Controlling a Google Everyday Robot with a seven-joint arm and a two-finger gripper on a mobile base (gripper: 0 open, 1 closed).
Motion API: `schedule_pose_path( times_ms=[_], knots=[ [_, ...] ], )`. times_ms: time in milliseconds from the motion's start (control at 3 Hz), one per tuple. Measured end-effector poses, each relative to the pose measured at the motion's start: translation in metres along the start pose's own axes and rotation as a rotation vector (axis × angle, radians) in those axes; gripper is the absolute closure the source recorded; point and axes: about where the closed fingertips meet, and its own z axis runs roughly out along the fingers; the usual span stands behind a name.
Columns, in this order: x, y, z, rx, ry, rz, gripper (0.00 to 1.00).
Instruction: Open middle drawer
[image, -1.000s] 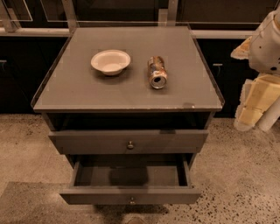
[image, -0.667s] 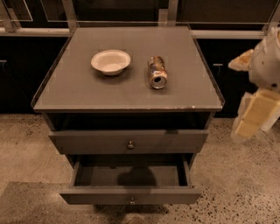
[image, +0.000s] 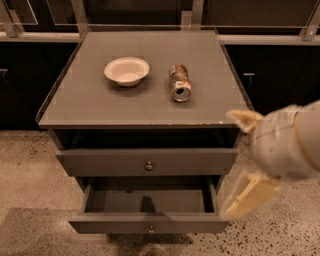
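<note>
The dark grey cabinet (image: 90, 107) shows two drawer fronts with small round knobs. The upper, taller-fronted drawer (image: 149, 162) stands slightly out, with a dark gap above it. Below it, the middle drawer (image: 150, 224) is pulled well out, and its bare inside (image: 150, 200) shows. The lowest drawer is hidden beneath it. My gripper (image: 229, 163) is at the right, close to the camera, beside the cabinet's front right corner. Its two pale fingers (image: 247, 192) are spread wide apart and hold nothing. It touches neither drawer.
A white bowl (image: 126, 71) and a can lying on its side (image: 180, 83) rest on the cabinet top. Dark cabinets and a metal rail (image: 45, 36) run behind. Speckled floor (image: 30, 170) lies around the cabinet.
My gripper has moved left from the right edge, towards the cabinet's front right corner, and looms larger. The drawers, bowl and can have not moved.
</note>
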Motion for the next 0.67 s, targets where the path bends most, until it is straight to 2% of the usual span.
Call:
schedule_pose_path(
  times_ms=[333,667],
  knots=[
    [0.0,0.042,0.06,-0.01,-0.13,0.083,0.0],
    [0.001,0.063,0.085,-0.003,-0.176,0.172,0.0]
  ],
)
